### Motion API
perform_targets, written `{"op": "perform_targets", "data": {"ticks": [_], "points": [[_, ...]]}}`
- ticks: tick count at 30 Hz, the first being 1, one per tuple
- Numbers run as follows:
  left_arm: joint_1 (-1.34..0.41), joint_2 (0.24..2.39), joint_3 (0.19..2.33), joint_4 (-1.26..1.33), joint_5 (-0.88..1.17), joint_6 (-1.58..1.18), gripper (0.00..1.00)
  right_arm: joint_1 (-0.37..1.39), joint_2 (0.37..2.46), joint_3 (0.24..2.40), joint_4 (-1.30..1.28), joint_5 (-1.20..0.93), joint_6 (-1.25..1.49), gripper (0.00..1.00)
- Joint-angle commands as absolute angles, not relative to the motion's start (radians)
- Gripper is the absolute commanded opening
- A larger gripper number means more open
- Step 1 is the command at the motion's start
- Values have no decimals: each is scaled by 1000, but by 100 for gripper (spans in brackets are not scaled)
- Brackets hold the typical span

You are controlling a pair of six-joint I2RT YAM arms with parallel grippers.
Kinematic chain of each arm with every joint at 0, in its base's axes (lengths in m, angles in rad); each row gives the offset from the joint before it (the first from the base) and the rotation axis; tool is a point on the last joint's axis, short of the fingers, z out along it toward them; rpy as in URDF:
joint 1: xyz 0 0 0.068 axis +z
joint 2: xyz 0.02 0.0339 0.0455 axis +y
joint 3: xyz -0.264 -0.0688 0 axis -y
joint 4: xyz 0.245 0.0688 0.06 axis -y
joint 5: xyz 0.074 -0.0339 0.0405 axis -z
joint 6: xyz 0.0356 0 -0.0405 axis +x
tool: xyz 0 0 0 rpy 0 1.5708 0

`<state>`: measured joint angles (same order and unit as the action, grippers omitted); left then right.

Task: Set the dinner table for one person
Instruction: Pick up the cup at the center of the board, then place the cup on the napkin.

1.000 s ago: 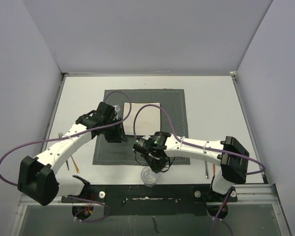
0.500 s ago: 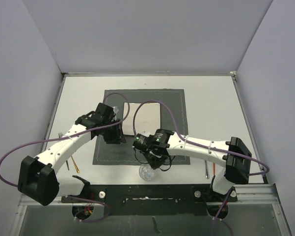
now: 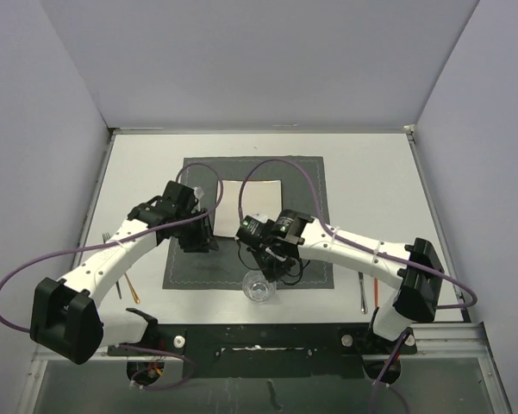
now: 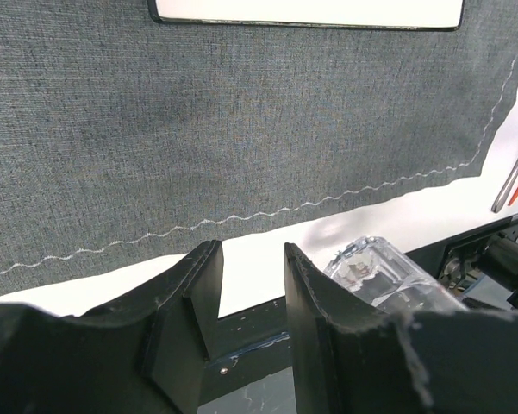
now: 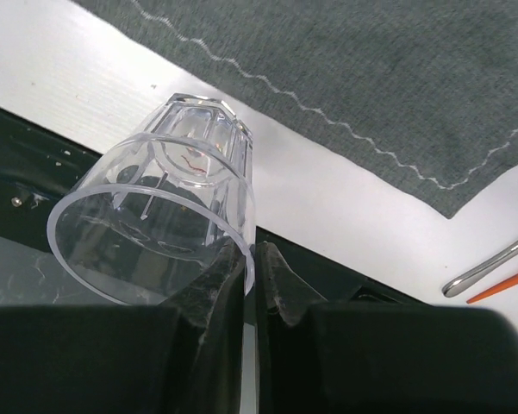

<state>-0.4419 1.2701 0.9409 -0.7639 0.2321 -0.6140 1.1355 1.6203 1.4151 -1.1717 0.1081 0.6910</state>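
- The right fingers (image 5: pixel 220 297) pinch the wall of a clear glass (image 5: pixel 159 211) at its rim, one finger inside and one outside; the glass hangs tilted, its open mouth towards the wrist camera and its base towards the tabletop (image 3: pixel 371 190).
- A second ago, in the top view, the glass (image 3: pixel 259 287) sat over the black front rail (image 3: pixel 327 332); now it lies farther from the arm bases, over the white strip of tabletop just at the near hem of the dark grey placemat (image 3: pixel 310 172); the right arm has stretched forward with it.
- The left fingers (image 4: pixel 198 293) stand a narrow gap apart with nothing between them; they hover over the near left part of the placemat, close to where they were a second ago, shifted only a little leftward.
- The tabletop is the large white surface under everything, running from the front rail to the back wall; the placemat lies in its middle.
- A flat white rectangle (image 3: pixel 250 207) lies on the placemat between the two arms; slightly less of it shows than before.
- A silver utensil (image 5: pixel 487 269) and an orange stick (image 5: pixel 500 285) lie on the bare tabletop right of the placemat, where they lay before.
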Motion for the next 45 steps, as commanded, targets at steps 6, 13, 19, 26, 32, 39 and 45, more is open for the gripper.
{"op": "perform_targets", "data": {"ticks": [6, 13, 19, 26, 32, 39, 45], "points": [[-378, 1195, 950, -756, 262, -566, 33, 940, 1592, 1540, -1201, 123, 597, 0], [-339, 1192, 947, -769, 276, -535, 33, 751, 1657, 1644, -1193, 62, 501, 0], [-322, 1203, 948, -778, 261, -501, 33, 659, 1761, 1757, -1209, 66, 448, 0], [-317, 1226, 954, -777, 252, -480, 33, 580, 1860, 1867, -1197, 50, 418, 0], [-315, 1257, 962, -764, 256, -470, 33, 506, 1935, 1973, -1204, 43, 391, 0], [-313, 1284, 980, -765, 254, -459, 33, 413, 2016, 2078, -1204, 2, 377, 0], [-313, 1311, 977, -751, 252, -451, 33, 359, 2104, 2193, -1220, -21, 365, 0]]}}
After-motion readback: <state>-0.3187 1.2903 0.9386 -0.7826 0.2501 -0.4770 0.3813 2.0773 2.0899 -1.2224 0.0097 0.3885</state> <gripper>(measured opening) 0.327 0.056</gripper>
